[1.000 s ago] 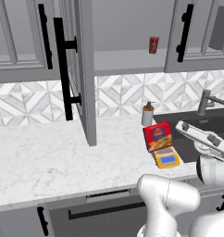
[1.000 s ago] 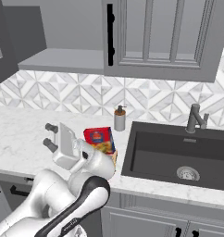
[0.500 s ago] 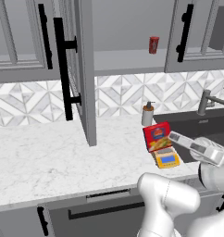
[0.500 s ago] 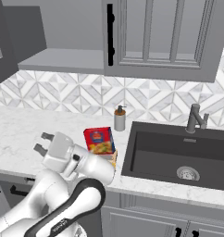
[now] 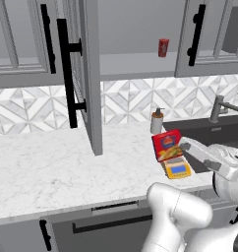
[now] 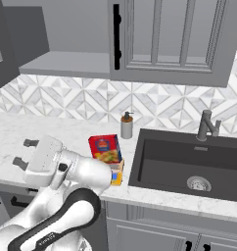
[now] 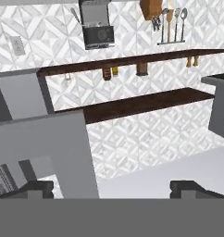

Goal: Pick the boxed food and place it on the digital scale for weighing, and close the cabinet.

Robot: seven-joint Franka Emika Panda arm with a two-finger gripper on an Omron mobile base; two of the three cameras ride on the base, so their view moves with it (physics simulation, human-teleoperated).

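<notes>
Meanwhile the gripper (image 6: 23,153) has swung away from the boxed food (image 5: 166,145) since a second ago and now points left, its jaws wide apart and holding nothing. The boxed food stands tilted on the digital scale (image 5: 177,169) on the marble tabletop (image 5: 47,167), near the soap dispenser (image 5: 156,121); box and scale have not shifted. The cabinet (image 5: 86,74) door hangs open as before, a small red can (image 5: 163,48) on its shelf. From the right base view the arm hides most of the scale, and the sink (image 6: 189,164) lies beside it.
</notes>
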